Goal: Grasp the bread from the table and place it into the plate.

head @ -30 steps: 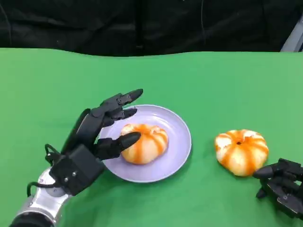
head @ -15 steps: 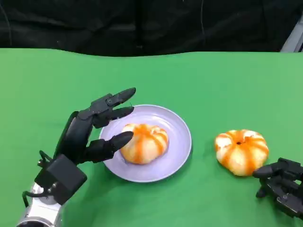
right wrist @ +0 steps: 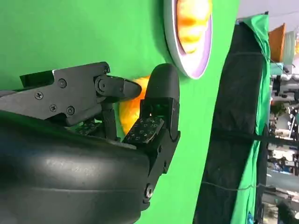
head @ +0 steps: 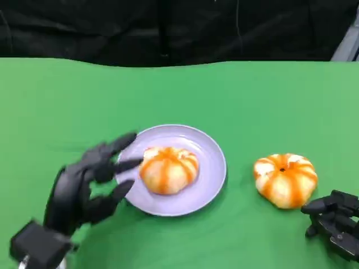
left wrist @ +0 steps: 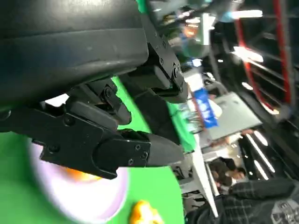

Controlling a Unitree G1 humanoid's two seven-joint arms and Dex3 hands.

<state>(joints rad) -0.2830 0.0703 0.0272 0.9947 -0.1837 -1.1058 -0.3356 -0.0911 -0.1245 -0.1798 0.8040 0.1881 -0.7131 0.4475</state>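
We are seeing our left robot hand [head: 84,185] hovering, fingers spread and holding nothing, just off the plate's [head: 210,168] near-left rim. One bread [head: 168,169] is sitting on the plate. Our right robot hand [head: 335,221], fingers curled around nothing, is resting on the counter [head: 252,101] just beside the other bread [head: 285,180].

Looks like a big lab or demo hall: bright green cloth-covered table [head: 252,95] backed by a black curtain [head: 168,28], with long ceiling strip lights [left wrist: 254,14] and people [left wrist: 229,173] off beside it.
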